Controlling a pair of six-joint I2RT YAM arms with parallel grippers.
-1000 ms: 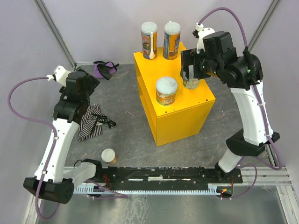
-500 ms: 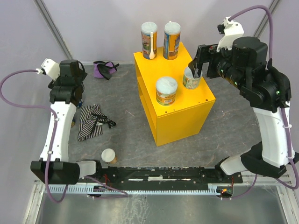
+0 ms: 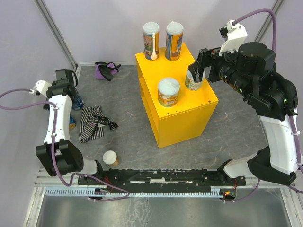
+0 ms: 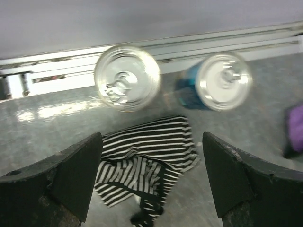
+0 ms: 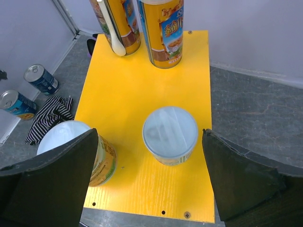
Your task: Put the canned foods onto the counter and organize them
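Left wrist view: the left gripper (image 4: 150, 182) hovers with its fingers spread wide and empty above the tins (image 4: 127, 78) on the floor beside the cloth (image 4: 147, 158). We reckon it's lining up a pick. Both tins are blurred, so we can't read the labels. The right gripper (image 5: 151, 184) hangs open over a tub (image 5: 170, 135) standing on the counter (image 5: 142, 85), touching nothing. The tubes (image 5: 163, 33) stand at the back, tops cut off. Two cans wait on the floor.

Counter (image 3: 184, 113) mid-table. On its far edge, left tube (image 3: 151, 40) beside right tube (image 3: 173, 41). Nearer on it, left tub (image 3: 168, 92) and right tub (image 3: 192, 81), apart, the right one under my right pincer (image 5: 149, 137). Far tin (image 5: 41, 79) and near tin (image 5: 16, 104) by left wall, below my left pincer (image 4: 151, 142). Near cloth (image 3: 92, 123) right of them. Third tub (image 3: 110, 157) at near edge. Far cloth (image 3: 106, 70) far left.
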